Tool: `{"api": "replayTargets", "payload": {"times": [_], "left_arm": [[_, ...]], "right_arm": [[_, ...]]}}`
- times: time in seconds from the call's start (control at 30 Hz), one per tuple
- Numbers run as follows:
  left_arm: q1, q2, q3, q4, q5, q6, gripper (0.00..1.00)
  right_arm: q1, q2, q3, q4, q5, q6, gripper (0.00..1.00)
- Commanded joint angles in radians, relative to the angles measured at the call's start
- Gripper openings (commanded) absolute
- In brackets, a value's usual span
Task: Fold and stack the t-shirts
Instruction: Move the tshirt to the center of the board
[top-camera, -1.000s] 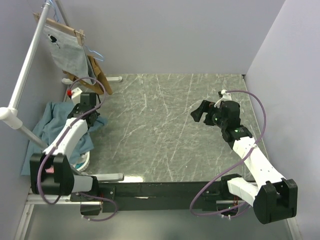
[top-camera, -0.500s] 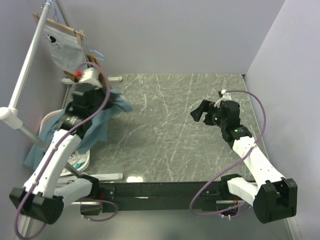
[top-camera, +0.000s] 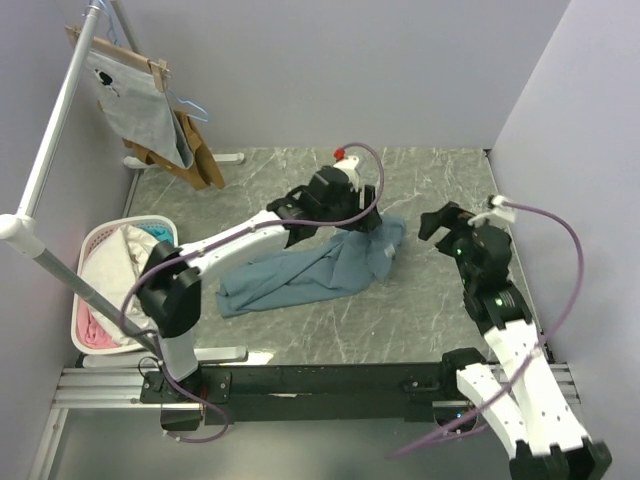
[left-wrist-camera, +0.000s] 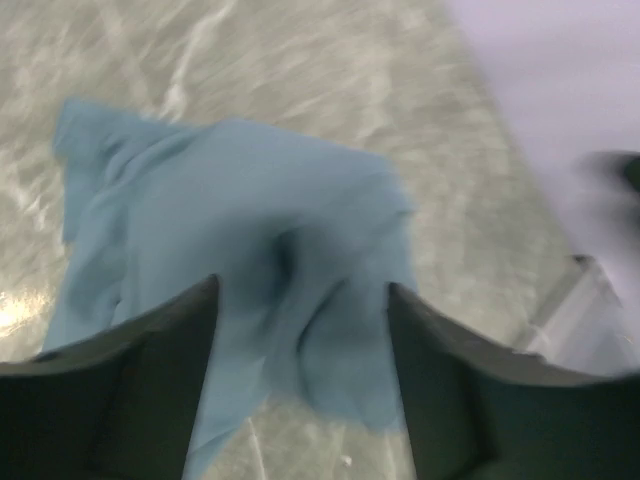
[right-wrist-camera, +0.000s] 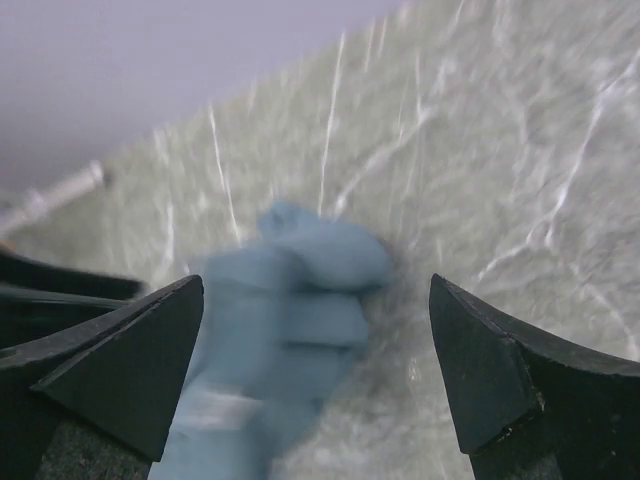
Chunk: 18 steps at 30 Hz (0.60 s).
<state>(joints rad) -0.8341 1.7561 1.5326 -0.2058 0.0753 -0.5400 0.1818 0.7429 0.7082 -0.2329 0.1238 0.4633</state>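
Observation:
A teal-blue t-shirt (top-camera: 300, 275) lies crumpled on the marble table, stretched from the front left toward the middle right. My left gripper (top-camera: 362, 222) hovers over its right end. In the left wrist view the left gripper (left-wrist-camera: 300, 290) stands open, with the t-shirt (left-wrist-camera: 230, 190) bunched below and between the fingers, nothing pinched. My right gripper (top-camera: 435, 222) is open just to the right of the cloth. In the right wrist view the right gripper (right-wrist-camera: 315, 290) faces the blurred end of the t-shirt (right-wrist-camera: 300, 300).
A white laundry basket (top-camera: 85, 300) with more clothes sits at the left table edge. A grey printed shirt (top-camera: 135, 105) and a brown garment (top-camera: 195, 155) hang from the rack pole (top-camera: 55, 120) at the back left. Walls close in behind and on the right.
My left arm swung from the basket to the table's middle, dragging the blue t-shirt out, and its jaws opened; the shirt now lies on the table. The right gripper shifted slightly right.

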Motion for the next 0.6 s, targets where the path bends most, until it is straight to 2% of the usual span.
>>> {"api": "replayTargets", "payload": {"times": [0.0,0.07,0.1,0.2,0.27,0.3,0.4,0.57], "left_arm": [[0.001,0.037,-0.008,0.001,-0.184,-0.005,0.8],[0.003,0.017,-0.035,-0.052,-0.332,0.0,0.97],[0.004,-0.009,-0.051,-0.072,-0.497,0.005,0.99],[0.062,-0.056,-0.144,-0.147,-0.644,-0.017,1.0],[0.119,-0.079,-0.245,-0.161,-0.62,-0.056,0.99],[0.185,-0.099,-0.28,-0.159,-0.599,-0.072,0.99],[0.292,-0.142,-0.412,-0.129,-0.54,-0.13,0.99],[0.469,-0.152,-0.571,-0.073,-0.448,-0.196,0.99]], "right_arm": [[0.004,-0.137,-0.061,0.021,0.151,0.051,1.0],[0.004,-0.158,-0.104,0.085,0.066,0.026,1.0],[0.004,-0.152,-0.11,0.101,0.038,0.018,1.0],[0.002,-0.046,-0.067,0.075,-0.024,0.021,1.0],[0.005,0.031,-0.012,0.034,-0.059,0.023,1.0],[0.005,0.106,0.003,0.021,-0.087,0.021,1.0],[0.005,0.199,0.014,0.043,-0.119,0.032,1.0],[0.007,0.222,-0.015,0.101,-0.148,0.08,1.0]]}}
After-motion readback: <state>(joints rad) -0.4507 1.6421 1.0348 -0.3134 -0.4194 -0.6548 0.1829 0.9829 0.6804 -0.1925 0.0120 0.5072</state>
